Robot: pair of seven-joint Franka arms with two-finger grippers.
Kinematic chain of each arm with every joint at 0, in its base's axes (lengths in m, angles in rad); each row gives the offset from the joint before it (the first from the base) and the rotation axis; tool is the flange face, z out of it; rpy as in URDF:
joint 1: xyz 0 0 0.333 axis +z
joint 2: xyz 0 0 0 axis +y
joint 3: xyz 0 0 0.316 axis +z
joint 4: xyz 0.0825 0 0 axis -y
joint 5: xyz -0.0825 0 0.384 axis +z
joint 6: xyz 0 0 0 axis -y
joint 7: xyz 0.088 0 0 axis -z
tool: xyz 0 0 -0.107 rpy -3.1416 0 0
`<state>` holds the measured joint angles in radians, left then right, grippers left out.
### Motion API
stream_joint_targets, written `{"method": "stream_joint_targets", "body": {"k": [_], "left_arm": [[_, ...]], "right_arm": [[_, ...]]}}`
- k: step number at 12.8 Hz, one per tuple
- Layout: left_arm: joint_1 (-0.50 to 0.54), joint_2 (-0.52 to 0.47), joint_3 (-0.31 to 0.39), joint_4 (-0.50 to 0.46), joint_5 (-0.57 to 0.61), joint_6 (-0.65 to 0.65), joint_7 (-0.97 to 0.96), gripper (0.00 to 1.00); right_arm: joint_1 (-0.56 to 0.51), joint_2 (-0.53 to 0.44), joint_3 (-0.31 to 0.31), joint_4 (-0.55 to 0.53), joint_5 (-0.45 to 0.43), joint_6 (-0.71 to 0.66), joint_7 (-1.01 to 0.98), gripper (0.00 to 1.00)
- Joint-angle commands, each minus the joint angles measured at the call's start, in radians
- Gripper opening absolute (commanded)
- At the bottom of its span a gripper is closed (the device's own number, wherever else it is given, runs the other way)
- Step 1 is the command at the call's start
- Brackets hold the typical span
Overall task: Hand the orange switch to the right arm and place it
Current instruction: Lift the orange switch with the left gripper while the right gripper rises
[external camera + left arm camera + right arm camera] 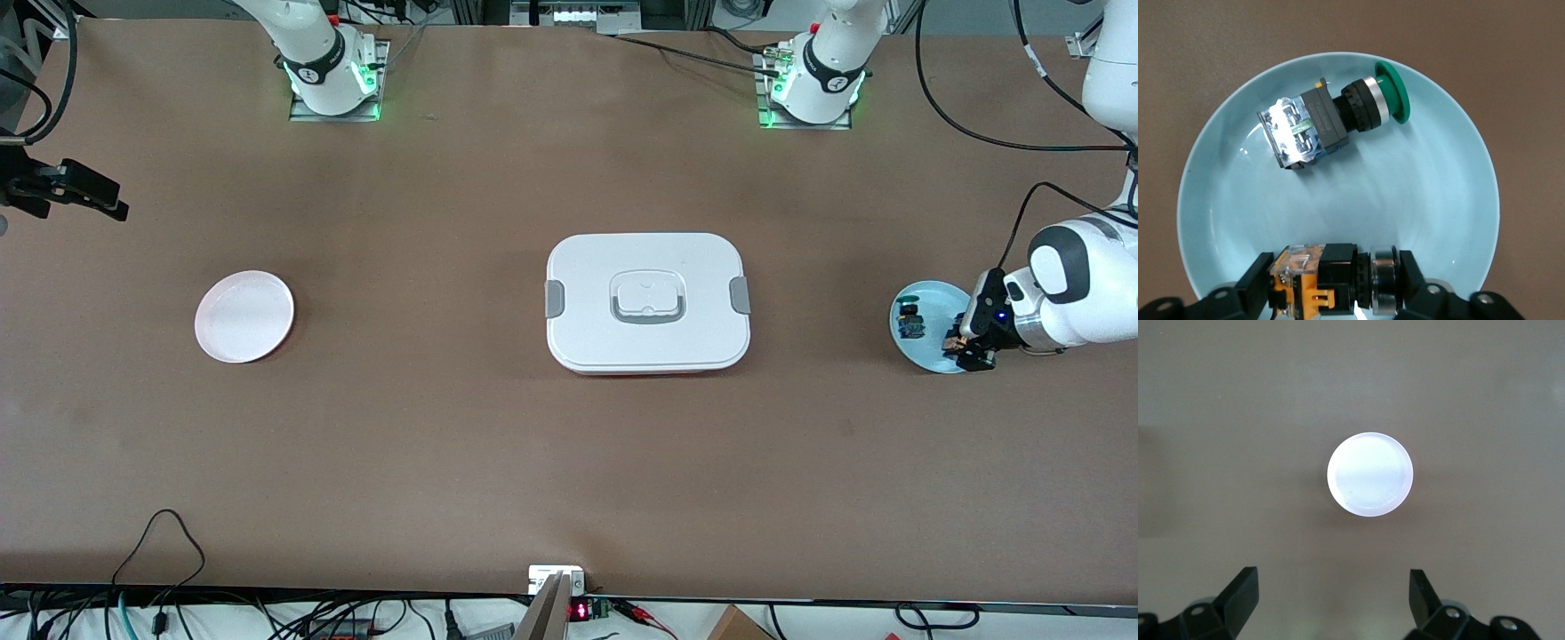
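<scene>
Your left gripper (1335, 283) is closing its fingers (1415, 277) in on the two ends of the orange switch (1328, 280), which lies on its side in the pale blue plate (1438, 200) at the left arm's end of the table. From the wrist view you can't quite tell whether the switch is off the plate yet. Beside it in the same plate lies the green-capped switch (1331, 123), apart from the fingers. Your right gripper (1331, 600) waits with its jaws spread wide and nothing between them, high over the white plate (1369, 474) at the right arm's end. Between the two plates sits the white lidded box (647, 302).
</scene>
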<state>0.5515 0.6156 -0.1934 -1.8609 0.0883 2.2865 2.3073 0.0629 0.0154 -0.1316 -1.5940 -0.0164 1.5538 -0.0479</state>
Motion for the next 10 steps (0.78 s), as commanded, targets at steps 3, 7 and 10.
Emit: {"method": "stream_joint_targets", "body": {"k": [3, 7, 10], "left_arm": [[0.008, -0.002, -0.015, 0.009, -0.022, 0.005, 0.066, 0.15], [0.010, -0.022, -0.023, 0.018, -0.022, -0.030, 0.054, 0.00], [0.010, -0.034, -0.064, 0.139, -0.080, -0.262, 0.020, 0.00]], "right_arm": [[-0.005, 0.009, 0.001, 0.006, 0.013, -0.011, 0.007, 1.00], [-0.005, 0.015, 0.003, 0.009, 0.015, -0.006, 0.007, 1.00], [-0.005, 0.012, 0.001, 0.009, 0.016, -0.008, 0.003, 1.00]]}}
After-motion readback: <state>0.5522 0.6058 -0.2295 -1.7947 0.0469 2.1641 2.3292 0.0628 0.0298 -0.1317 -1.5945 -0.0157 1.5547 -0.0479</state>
